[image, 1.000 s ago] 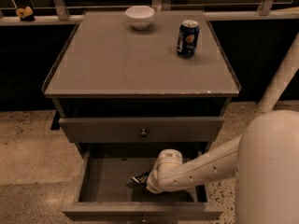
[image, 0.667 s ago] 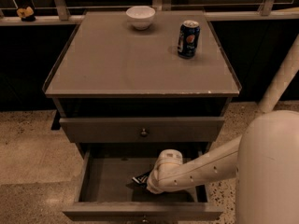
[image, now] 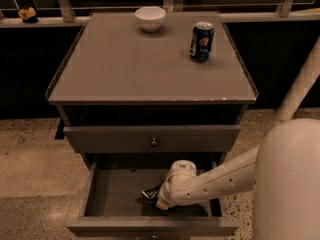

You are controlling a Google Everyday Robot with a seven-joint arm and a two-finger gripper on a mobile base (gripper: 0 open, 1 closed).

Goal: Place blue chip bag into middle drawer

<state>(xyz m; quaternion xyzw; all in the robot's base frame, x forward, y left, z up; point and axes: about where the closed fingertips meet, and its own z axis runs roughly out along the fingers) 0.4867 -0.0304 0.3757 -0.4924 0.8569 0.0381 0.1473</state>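
The middle drawer is pulled open below the cabinet top. My white arm reaches from the right down into it. My gripper is low inside the drawer, near its middle front. A small dark piece with white markings shows at the gripper's left, on the drawer floor; it looks like the blue chip bag, mostly hidden by the wrist.
The closed grey drawer front with a round knob sits above the open one. On the cabinet top stand a white bowl and an upright blue soda can. A railing runs behind; a white post stands at right.
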